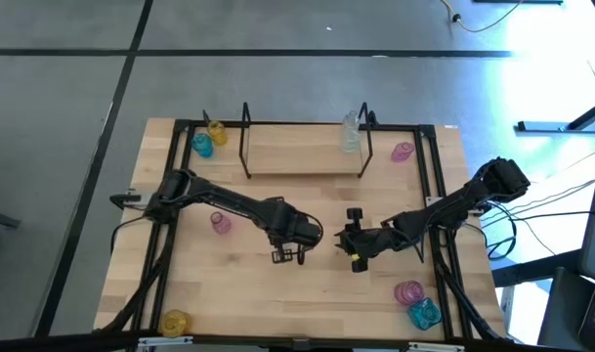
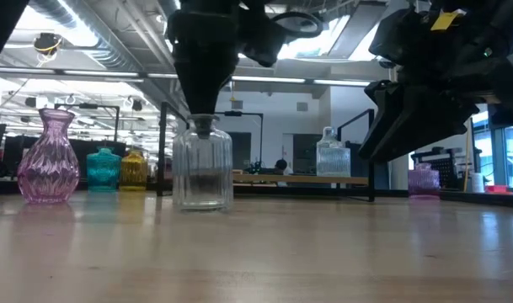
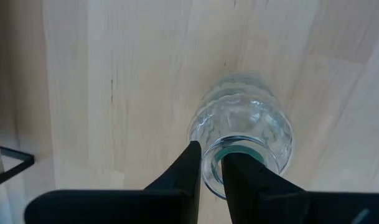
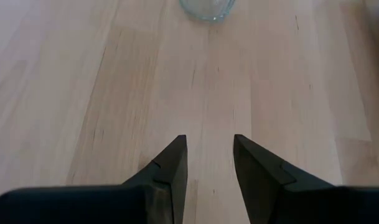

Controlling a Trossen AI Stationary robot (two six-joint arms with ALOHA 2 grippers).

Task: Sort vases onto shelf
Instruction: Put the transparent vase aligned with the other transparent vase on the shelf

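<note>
The high view looks straight down from well above the table (image 1: 307, 293), taking in both arms. The low view sits at table-top height, facing level across it into the room. Each of the 2 wrist views looks down past its own jaws, very near the wood. The clear vase (image 3: 245, 140) just ahead of the left jaws also shows in the low view (image 2: 202, 168) and at the right wrist view's edge (image 4: 206, 9).
</note>
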